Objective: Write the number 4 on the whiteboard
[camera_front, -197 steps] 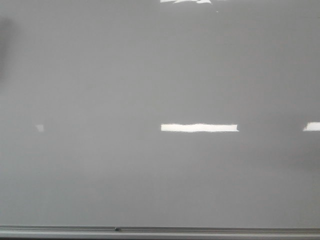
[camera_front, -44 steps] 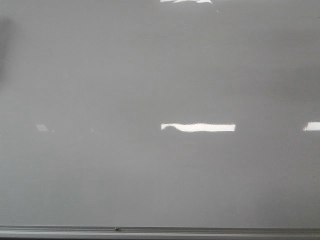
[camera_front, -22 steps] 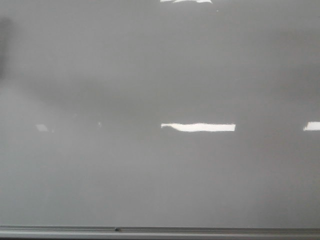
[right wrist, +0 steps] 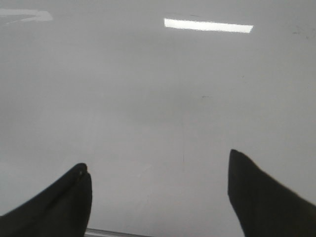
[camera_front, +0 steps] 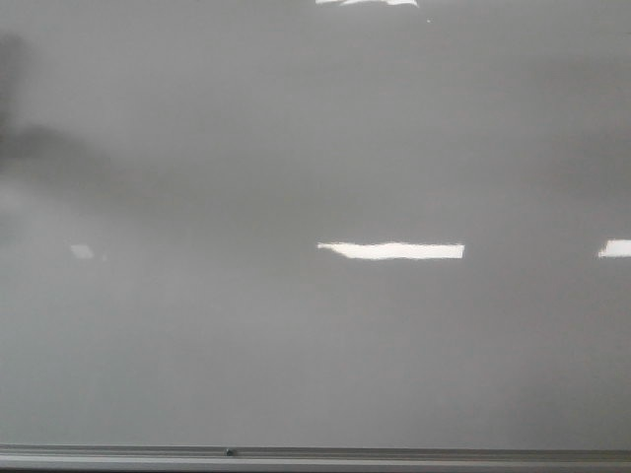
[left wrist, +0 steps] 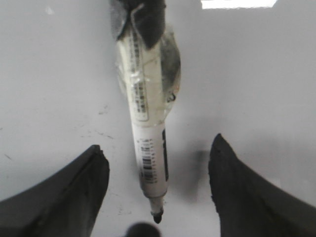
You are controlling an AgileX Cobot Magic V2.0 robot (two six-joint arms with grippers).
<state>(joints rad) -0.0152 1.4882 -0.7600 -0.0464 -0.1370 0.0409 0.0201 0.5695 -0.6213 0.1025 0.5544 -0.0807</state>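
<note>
The whiteboard [camera_front: 315, 335] fills the front view, bare of any stroke: the number 4 is not yet on it, and only white glare patches [camera_front: 390, 251] and the grey frame strip [camera_front: 315, 455] along its near edge break the surface. The marker [left wrist: 148, 123] shows only in the left wrist view, lying between the spread dark fingers [left wrist: 64, 197] of the left gripper [left wrist: 158, 192], its long axis running along the gripper's own line and its black tip [left wrist: 157, 216] aimed at the board. The open jaws are closing around its barrel but clamp nothing yet. Whether the tip touches the board I cannot tell. The right gripper [right wrist: 158, 197] also stands open and empty over blank board, its fingers [right wrist: 256, 192] apart. The left arm is the one that is closing on the pen, so the writing falls to it; a soft shadow at the far left of the front view suggests it hangs on that side.
</note>
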